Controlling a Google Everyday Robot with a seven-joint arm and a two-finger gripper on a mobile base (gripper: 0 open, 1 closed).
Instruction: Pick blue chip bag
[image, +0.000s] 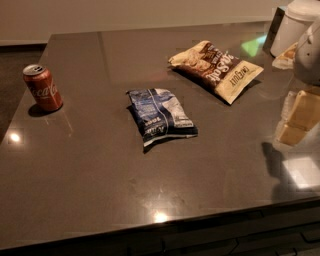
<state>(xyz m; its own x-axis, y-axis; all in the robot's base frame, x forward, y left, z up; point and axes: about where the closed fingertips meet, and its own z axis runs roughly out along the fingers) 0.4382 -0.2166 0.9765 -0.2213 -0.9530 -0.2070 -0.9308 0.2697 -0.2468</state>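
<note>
The blue chip bag (161, 117) lies flat near the middle of the dark countertop (100, 180). It is crinkled navy foil with white and light-blue print. My gripper (299, 119) shows as pale yellow blocks at the right edge of the view, below a white arm part (309, 54). It hangs over the right side of the counter, well to the right of the bag and apart from it. It holds nothing that I can see.
A larger tan-and-brown snack bag (217, 69) lies behind and to the right of the blue bag. A red cola can (43, 88) stands upright at the far left. A white container (294, 26) stands at the back right corner. The counter's front edge runs along the bottom.
</note>
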